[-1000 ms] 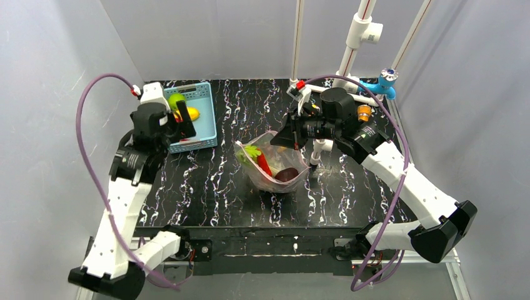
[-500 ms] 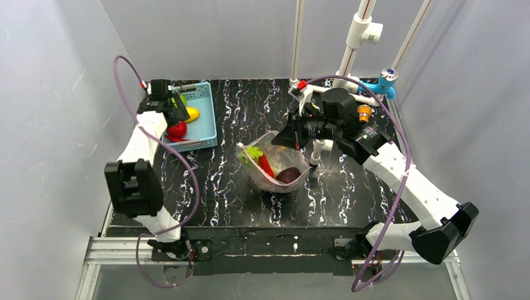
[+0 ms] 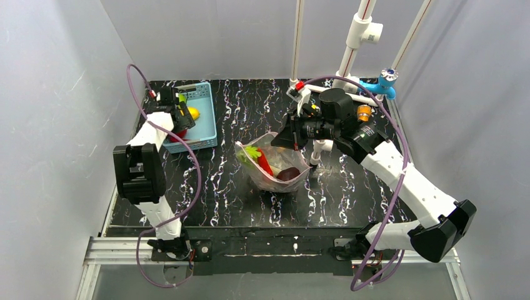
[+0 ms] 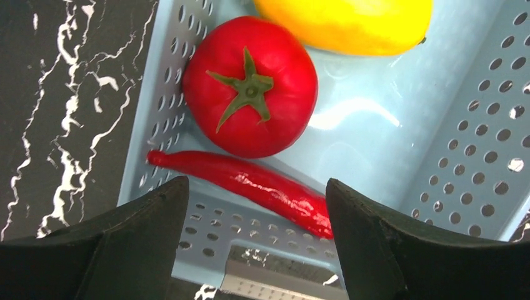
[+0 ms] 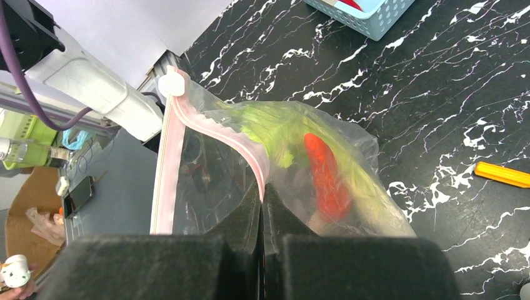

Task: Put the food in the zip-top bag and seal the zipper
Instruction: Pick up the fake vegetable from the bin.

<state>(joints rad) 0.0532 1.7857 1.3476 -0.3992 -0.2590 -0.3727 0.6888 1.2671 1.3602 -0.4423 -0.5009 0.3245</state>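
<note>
Worktop: 1, black with white veining (image 3: 237, 194); it carries everything below.
Basket: 1, light blue, perforated (image 3: 203, 128), at the far left of the worktop, well apart from the bag.
Zip-top bag: 1, clear and crinkly (image 3: 270, 182), at the middle of the worktop, mouth open and lifted at the right rim.
Zipper: 1 pale pink strip (image 5: 164, 175) along the bag's mouth, its 2 sides apart, unsealed.
Left tool: (image 4: 256, 187) jaws spread wide and holding nothing, above the near end of the basket, with the chili just below the gap.
Right tool: (image 5: 262, 194) jaws pinched together on the zip-top bag at its mouth edge, right where the pink strip ends.
Food in the bag: 3 pieces; 1 leek (image 5: 281, 128), 1 long orange-red piece (image 5: 325, 178), 1 dark red round piece (image 3: 288, 174).
Food in the basket: 4 pieces; 1 round red fruit (image 4: 250, 87) with a green stalk, 1 yellow oval fruit (image 4: 344, 22) touching it, 1 red chili (image 4: 240, 180) lying against the red fruit, 1 green piece (image 3: 182, 98) mostly hidden by the left arm.
Orange stick: 1 (image 5: 503, 175), on the worktop beside the bag.
</note>
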